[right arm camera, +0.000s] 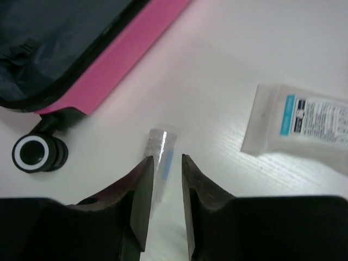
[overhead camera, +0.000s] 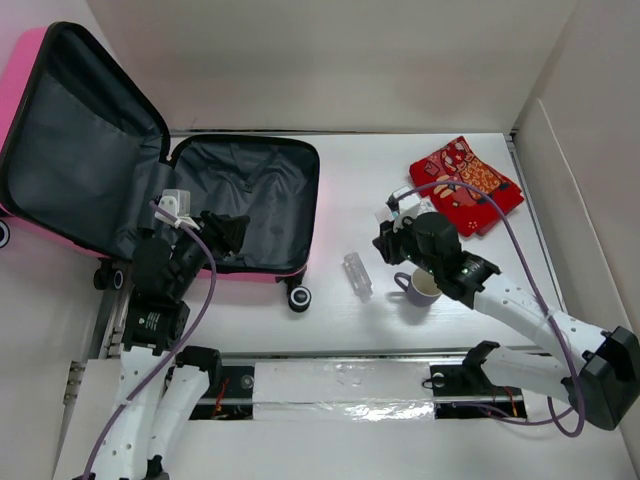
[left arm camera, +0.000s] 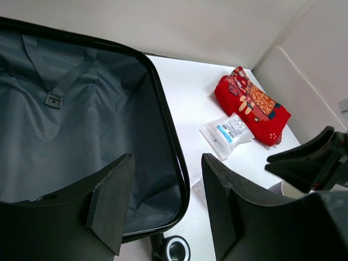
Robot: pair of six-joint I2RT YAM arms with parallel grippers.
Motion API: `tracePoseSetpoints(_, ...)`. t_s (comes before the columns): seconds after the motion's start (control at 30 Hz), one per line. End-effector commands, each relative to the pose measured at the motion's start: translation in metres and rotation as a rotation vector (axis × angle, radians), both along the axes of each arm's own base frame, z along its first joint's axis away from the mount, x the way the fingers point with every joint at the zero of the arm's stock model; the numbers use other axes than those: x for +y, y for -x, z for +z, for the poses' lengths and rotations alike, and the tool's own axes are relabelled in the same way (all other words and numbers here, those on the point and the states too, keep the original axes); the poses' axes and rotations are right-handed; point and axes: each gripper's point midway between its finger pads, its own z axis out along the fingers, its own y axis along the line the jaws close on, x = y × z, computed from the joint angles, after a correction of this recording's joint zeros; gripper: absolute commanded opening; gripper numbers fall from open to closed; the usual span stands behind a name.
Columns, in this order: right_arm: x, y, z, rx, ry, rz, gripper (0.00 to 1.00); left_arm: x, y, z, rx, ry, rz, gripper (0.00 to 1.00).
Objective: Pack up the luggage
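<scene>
The pink luggage (overhead camera: 30, 70) lies open at the left, its lid propped up and its grey-lined base (overhead camera: 255, 190) flat on the table. The base holds nothing that I can see. My left gripper (overhead camera: 228, 232) hovers over the base's near half, open and empty; in the left wrist view (left arm camera: 167, 163) its fingers straddle the black rim (left arm camera: 168, 125). My right gripper (overhead camera: 383, 245) is open, well above the table, to the right of a small clear tube (overhead camera: 357, 273). In the right wrist view (right arm camera: 167, 160) the tube (right arm camera: 161, 149) lies on the table between and beyond the fingertips.
A red patterned pouch (overhead camera: 465, 182) lies at the back right, with a white sachet (left arm camera: 227, 133) beside it (right arm camera: 304, 122). A mug (overhead camera: 420, 288) stands under my right wrist. A caster wheel (overhead camera: 298, 297) sticks out at the luggage's near corner. White walls enclose the table.
</scene>
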Motion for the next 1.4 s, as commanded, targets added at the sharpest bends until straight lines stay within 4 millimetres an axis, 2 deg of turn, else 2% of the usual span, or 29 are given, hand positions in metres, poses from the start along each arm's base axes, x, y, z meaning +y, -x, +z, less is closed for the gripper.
tracePoseSetpoints(0.0, 0.002, 0.007, -0.001, 0.018, 0.022, 0.018, 0.50, -0.002, 0.002, 0.022, -0.068, -0.004, -0.018, 0.49)
tracePoseSetpoints(0.03, 0.006, 0.010, -0.003, 0.022, 0.025, 0.033, 0.50, -0.004, 0.003, 0.021, -0.066, -0.004, -0.028, 0.49)
tracePoseSetpoints(0.07, 0.008, 0.008, 0.001, 0.014, 0.028, 0.040, 0.58, -0.005, 0.002, 0.019, -0.061, -0.006, -0.036, 0.49)
tracePoseSetpoints(0.2, 0.016, 0.008, -0.010, 0.051, 0.063, 0.047, 0.69, -0.006, -0.001, 0.016, -0.049, -0.006, -0.039, 0.52)
tracePoseSetpoints(0.23, 0.019, 0.007, -0.021, 0.073, 0.075, 0.052, 0.72, -0.006, 0.000, 0.015, -0.048, -0.007, -0.039, 0.53)
tracePoseSetpoints(0.27, 0.022, 0.006, -0.024, 0.082, 0.070, 0.055, 0.78, -0.006, 0.001, 0.015, -0.048, -0.006, -0.041, 0.53)
tracePoseSetpoints(0.33, 0.027, 0.006, -0.033, 0.105, 0.085, 0.064, 0.81, -0.006, 0.002, 0.017, -0.059, -0.004, -0.038, 0.53)
tracePoseSetpoints(0.37, 0.030, 0.007, -0.043, 0.132, 0.104, 0.063, 0.85, -0.005, 0.003, 0.019, -0.068, -0.002, -0.032, 0.53)
tracePoseSetpoints(0.47, 0.037, 0.002, -0.048, 0.124, 0.099, 0.059, 0.87, -0.003, 0.002, 0.018, -0.063, -0.005, -0.021, 0.53)
tracePoseSetpoints(0.5, 0.040, 0.001, -0.059, 0.145, 0.115, 0.067, 0.87, -0.004, 0.003, 0.018, -0.064, -0.005, -0.028, 0.53)
tracePoseSetpoints(0.57, 0.043, -0.003, -0.064, 0.165, 0.136, 0.066, 0.87, -0.005, 0.005, 0.022, -0.080, -0.002, -0.038, 0.53)
tracePoseSetpoints(0.63, 0.051, -0.001, -0.078, 0.195, 0.170, 0.082, 0.86, -0.003, 0.004, 0.021, -0.077, -0.003, -0.027, 0.53)
tracePoseSetpoints(0.7, 0.057, -0.005, -0.083, 0.204, 0.174, 0.091, 0.84, -0.004, 0.005, 0.020, -0.075, -0.003, -0.031, 0.54)
tracePoseSetpoints(0.73, 0.061, -0.004, -0.095, 0.228, 0.201, 0.097, 0.84, -0.005, 0.007, 0.022, -0.081, -0.002, -0.037, 0.54)
tracePoseSetpoints(0.97, 0.059, -0.013, -0.139, 0.290, 0.286, 0.035, 0.77, -0.005, 0.011, 0.027, -0.103, 0.000, -0.040, 0.56)
tracePoseSetpoints(1.03, 0.055, -0.019, -0.144, 0.290, 0.317, -0.007, 0.76, -0.004, 0.011, 0.028, -0.108, 0.000, -0.039, 0.56)
tracePoseSetpoints(1.1, 0.056, -0.020, -0.155, 0.310, 0.335, -0.012, 0.67, -0.004, 0.011, 0.028, -0.105, -0.001, -0.037, 0.56)
tracePoseSetpoints(1.13, 0.058, -0.022, -0.154, 0.309, 0.332, -0.011, 0.61, -0.005, 0.012, 0.028, -0.108, 0.000, -0.043, 0.56)
tracePoseSetpoints(1.17, 0.059, -0.023, -0.155, 0.310, 0.332, -0.010, 0.49, -0.006, 0.014, 0.029, -0.114, 0.001, -0.050, 0.56)
tracePoseSetpoints(1.23, 0.060, -0.024, -0.147, 0.300, 0.324, -0.012, 0.41, -0.005, 0.015, 0.031, -0.123, 0.001, -0.050, 0.56)
tracePoseSetpoints(1.27, 0.060, -0.025, -0.139, 0.288, 0.314, -0.015, 0.32, -0.005, 0.015, 0.032, -0.123, 0.001, -0.047, 0.56)
tracePoseSetpoints(1.3, 0.063, -0.028, -0.116, 0.249, 0.273, -0.015, 0.32, -0.005, 0.014, 0.030, -0.119, 0.001, -0.045, 0.56)
tracePoseSetpoints(1.37, 0.066, -0.031, -0.084, 0.197, 0.230, -0.009, 0.31, -0.006, 0.015, 0.029, -0.117, 0.002, -0.054, 0.56)
